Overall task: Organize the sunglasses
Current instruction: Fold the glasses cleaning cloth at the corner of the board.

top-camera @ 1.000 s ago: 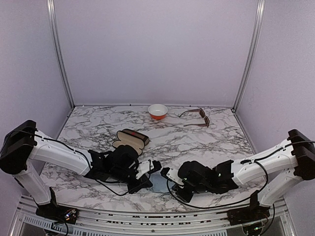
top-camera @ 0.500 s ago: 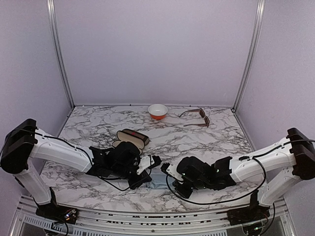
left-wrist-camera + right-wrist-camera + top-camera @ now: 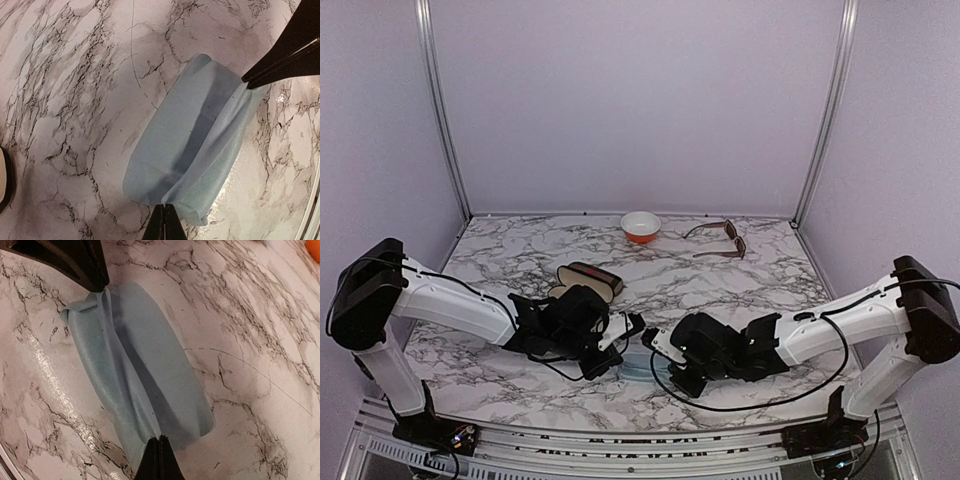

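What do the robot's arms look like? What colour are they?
The left arm and right arm are white tubes with chunky black joints. Thin black cables loop alongside. The left gripper and right gripper are black, with slim pointed fingers.

The cloth (image 3: 190, 150) is pale blue, the table (image 3: 500, 250) white marble (veined grey-black), the bowl (image 3: 640, 227) orange, the sunglasses (image 3: 732, 238) brown.

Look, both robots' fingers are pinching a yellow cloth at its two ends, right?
No, the cloth is light blue, not yellow; the left wrist view shows it. The left fingers and right fingers do pinch its two ends.
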